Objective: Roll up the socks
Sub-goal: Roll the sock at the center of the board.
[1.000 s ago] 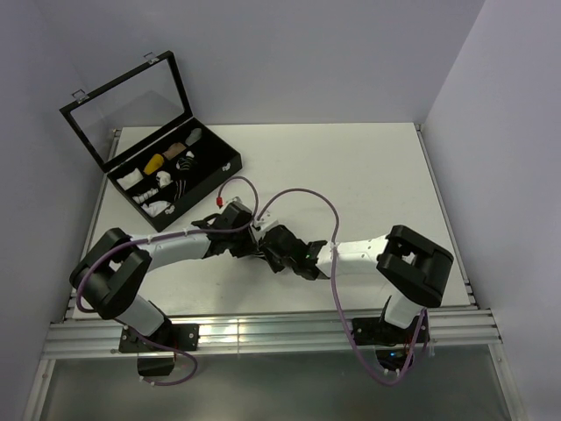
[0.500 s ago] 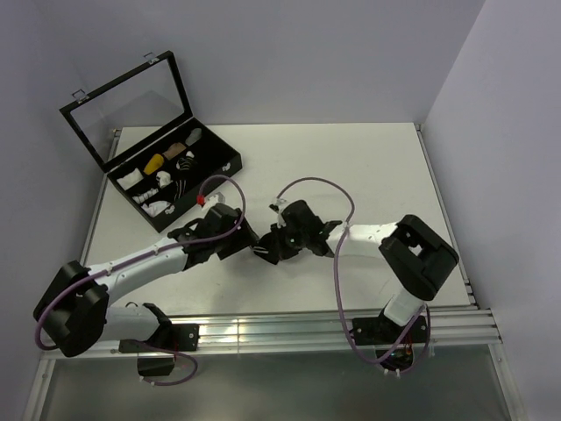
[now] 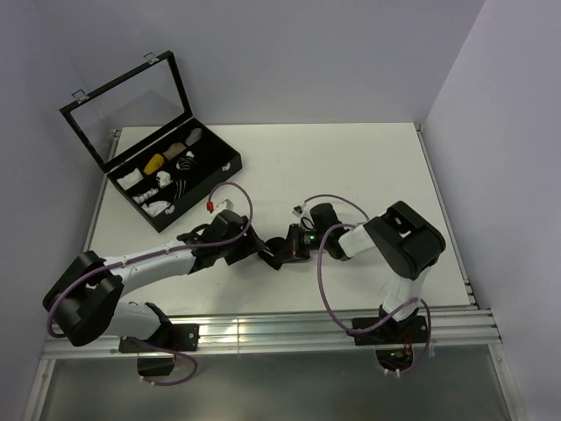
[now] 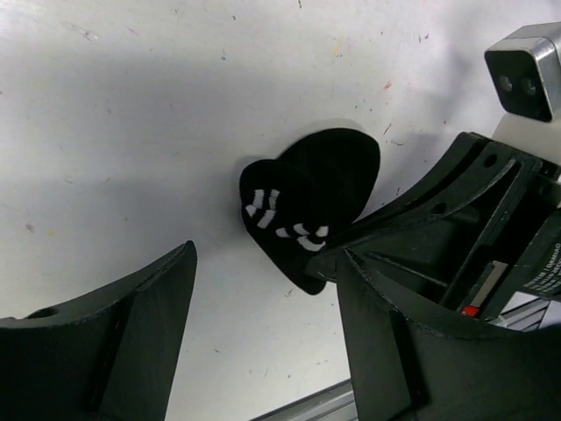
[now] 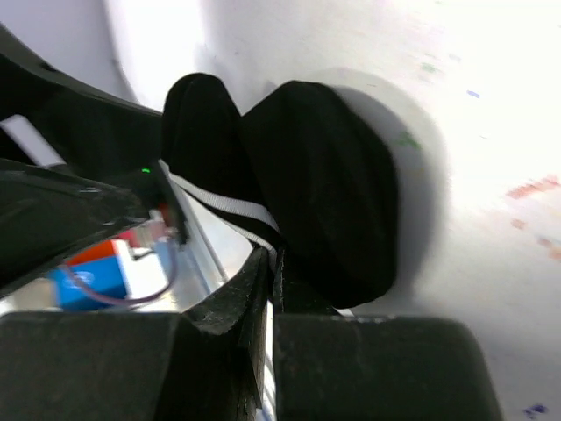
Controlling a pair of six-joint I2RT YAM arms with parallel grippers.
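Here, the socks lie bunched on the table, toward the middle of its near edge. The right end effector pinches their edge; the left end effector, jaws apart, hovers beside them.

surface: white table is carrying two items | far-left corner: black case is sitting with its clear lid standing open | near-centre: black socks with white stripes are lying bunched on the tabletop, well apart from the case
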